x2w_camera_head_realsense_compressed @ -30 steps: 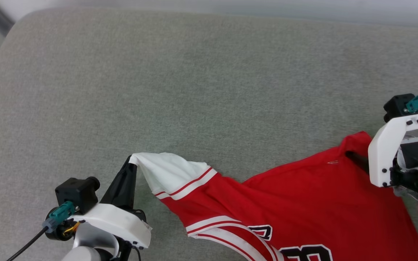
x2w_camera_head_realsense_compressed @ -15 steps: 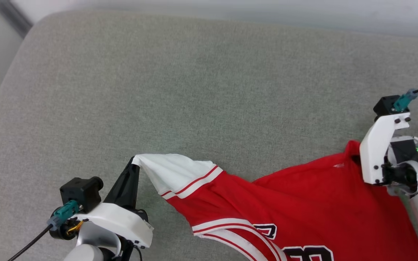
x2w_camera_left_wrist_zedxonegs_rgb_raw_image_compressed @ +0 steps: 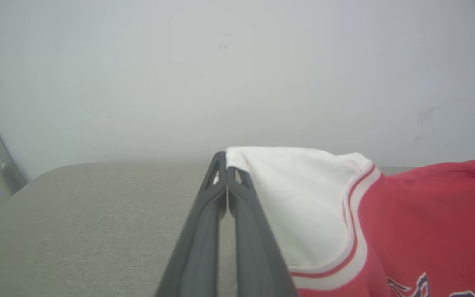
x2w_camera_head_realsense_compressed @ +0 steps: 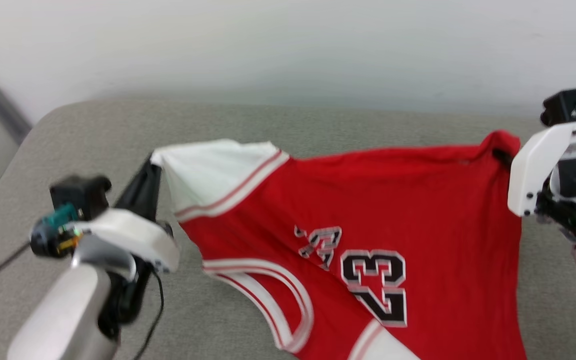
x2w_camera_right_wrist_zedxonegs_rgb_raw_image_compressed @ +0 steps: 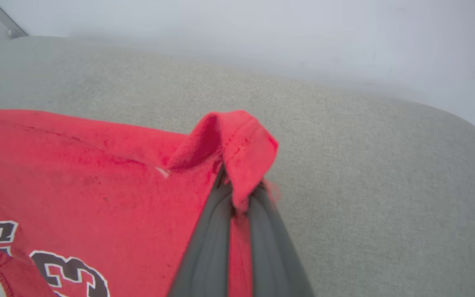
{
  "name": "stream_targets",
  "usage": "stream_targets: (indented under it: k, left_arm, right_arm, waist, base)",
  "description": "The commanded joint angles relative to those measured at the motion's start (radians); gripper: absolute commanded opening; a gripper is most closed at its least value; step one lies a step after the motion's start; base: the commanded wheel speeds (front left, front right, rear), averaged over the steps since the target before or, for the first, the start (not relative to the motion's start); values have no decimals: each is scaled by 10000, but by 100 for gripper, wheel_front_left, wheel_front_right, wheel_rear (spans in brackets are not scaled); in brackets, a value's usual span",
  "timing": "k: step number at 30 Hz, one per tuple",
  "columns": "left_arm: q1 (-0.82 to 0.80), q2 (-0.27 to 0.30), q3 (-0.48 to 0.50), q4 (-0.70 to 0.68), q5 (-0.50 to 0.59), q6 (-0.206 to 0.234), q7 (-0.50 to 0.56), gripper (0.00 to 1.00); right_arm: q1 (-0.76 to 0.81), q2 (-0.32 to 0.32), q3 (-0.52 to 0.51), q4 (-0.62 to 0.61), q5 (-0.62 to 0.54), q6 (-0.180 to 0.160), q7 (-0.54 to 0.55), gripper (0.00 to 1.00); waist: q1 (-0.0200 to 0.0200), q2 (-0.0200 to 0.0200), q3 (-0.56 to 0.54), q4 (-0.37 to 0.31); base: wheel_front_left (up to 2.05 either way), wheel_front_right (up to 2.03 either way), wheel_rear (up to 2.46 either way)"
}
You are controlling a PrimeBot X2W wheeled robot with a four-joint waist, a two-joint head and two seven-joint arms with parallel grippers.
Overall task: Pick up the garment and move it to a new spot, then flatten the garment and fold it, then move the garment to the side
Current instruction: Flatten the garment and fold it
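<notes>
My left claw [x2w_camera_left_wrist_zedxonegs_rgb_raw_image_compressed: 226,165] and right claw [x2w_camera_right_wrist_zedxonegs_rgb_raw_image_compressed: 235,192] clamp the garment [x2w_camera_head_realsense_compressed: 398,195] — I should lift both level, cloth taut.

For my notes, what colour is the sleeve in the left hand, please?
White sleeve, red-striped trim; best in left wrist view.

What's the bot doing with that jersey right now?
The robot holds the garment between both arms above the grey cushion. The left gripper has its fingers shut on the tip of the white sleeve. The right gripper is shut on a red corner at the other end. The cloth is spread between them with the "23" print facing the head camera. Flattening and folding are not yet done.
</notes>
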Motion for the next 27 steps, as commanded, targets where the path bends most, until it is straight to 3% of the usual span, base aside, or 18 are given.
stream_targets:
  k: [1, 8, 9, 18, 27]
  left_arm:
    - [-649, -11, 84, 323, 66, -127, -8, 0]
    - [-3913, -181, 71, 2049, 432, -717, 193, 0]
    - [-5044, -206, 138, 2411, 556, -814, 237, 0]
    - [-9869, -78, 378, 3801, 1303, -1234, 12, 0]
    - [-12633, -107, 292, 5043, 1640, -1606, 4, 0]
  right_arm:
    - [-372, 98, -46, 121, -72, -3, -239, 0]
    - [-2231, 291, -208, 557, -491, -3, -1479, 0]
    - [-3012, 268, -397, 628, -596, -3, -1849, 0]
    - [-6649, 170, -711, 672, -1364, -3, -3256, 0]
    - [-9094, 5, -398, 1171, -1630, -3, -3934, 0]
  waist:
    - [1, 0, -235, -399]
    - [1, 0, 414, -841]
    - [1, 0, 910, -929]
    - [1, 0, 3333, -1158]
    - [1, 0, 5052, -1133]
  base:
    - [0, 0, 0]
    - [0, 0, 0]
    - [0, 0, 0]
    - [0, 0, 0]
    - [0, 0, 0]
